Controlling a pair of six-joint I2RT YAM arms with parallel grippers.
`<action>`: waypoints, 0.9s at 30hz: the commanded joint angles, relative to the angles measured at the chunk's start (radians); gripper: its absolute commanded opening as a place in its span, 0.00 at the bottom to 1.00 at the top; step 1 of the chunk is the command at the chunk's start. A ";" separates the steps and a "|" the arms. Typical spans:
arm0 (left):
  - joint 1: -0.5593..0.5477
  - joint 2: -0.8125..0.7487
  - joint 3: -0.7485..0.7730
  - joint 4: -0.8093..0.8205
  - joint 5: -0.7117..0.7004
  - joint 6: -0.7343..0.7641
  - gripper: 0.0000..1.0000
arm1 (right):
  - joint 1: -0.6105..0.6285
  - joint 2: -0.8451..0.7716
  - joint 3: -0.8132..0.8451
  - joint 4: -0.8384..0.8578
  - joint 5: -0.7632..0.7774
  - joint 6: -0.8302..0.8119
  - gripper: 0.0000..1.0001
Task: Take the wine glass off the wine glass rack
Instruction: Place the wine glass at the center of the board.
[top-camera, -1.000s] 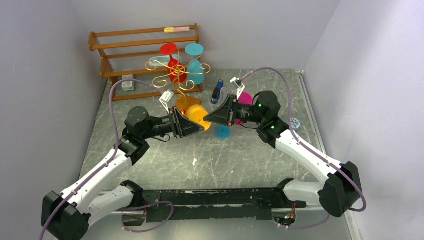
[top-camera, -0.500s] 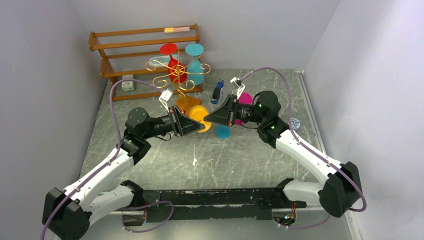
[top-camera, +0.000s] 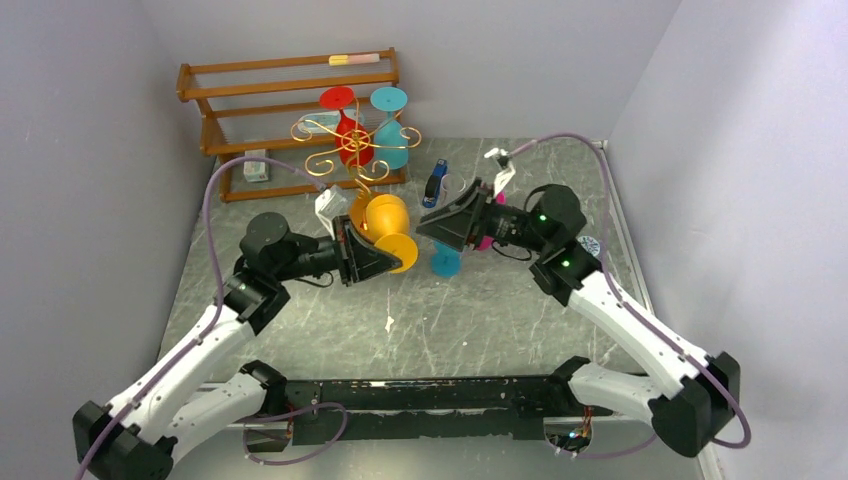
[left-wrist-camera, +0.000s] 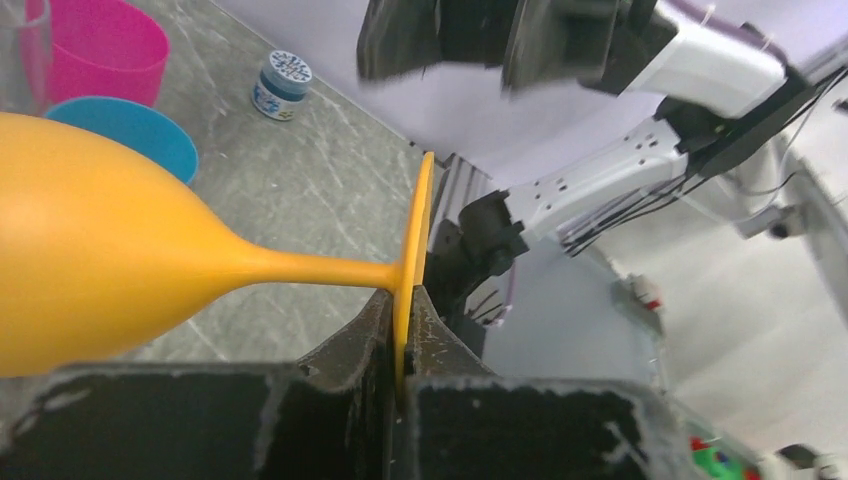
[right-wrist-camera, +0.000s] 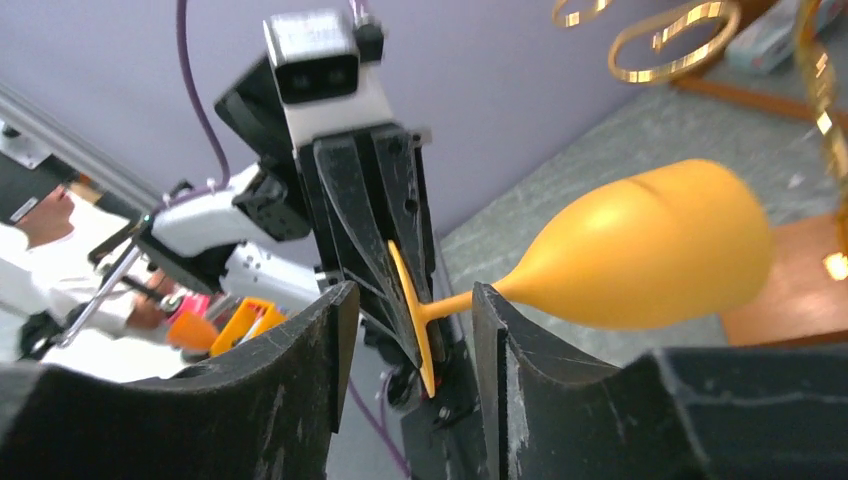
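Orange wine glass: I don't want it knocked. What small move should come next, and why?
Probably draw the right gripper straight back from the orange wine glass. Its jaws stand open either side of the foot, while the jaws of the left gripper are shut on the foot's edge, so the left arm alone holds the glass, near the wine glass rack.

matt plastic wine glass (left-wrist-camera: 120, 270), shiny metal rack (top-camera: 352, 160) w/ wood base (right-wrist-camera: 775, 300)
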 joint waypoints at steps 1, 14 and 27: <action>-0.007 -0.092 0.021 -0.158 0.021 0.287 0.05 | -0.001 -0.116 0.022 -0.045 0.211 -0.105 0.51; -0.007 -0.270 -0.056 -0.337 0.225 0.797 0.05 | -0.004 -0.161 0.157 -0.427 0.638 -0.274 0.63; -0.007 -0.238 -0.008 -0.694 0.150 1.504 0.05 | -0.089 0.153 0.455 -0.698 0.025 -0.299 0.71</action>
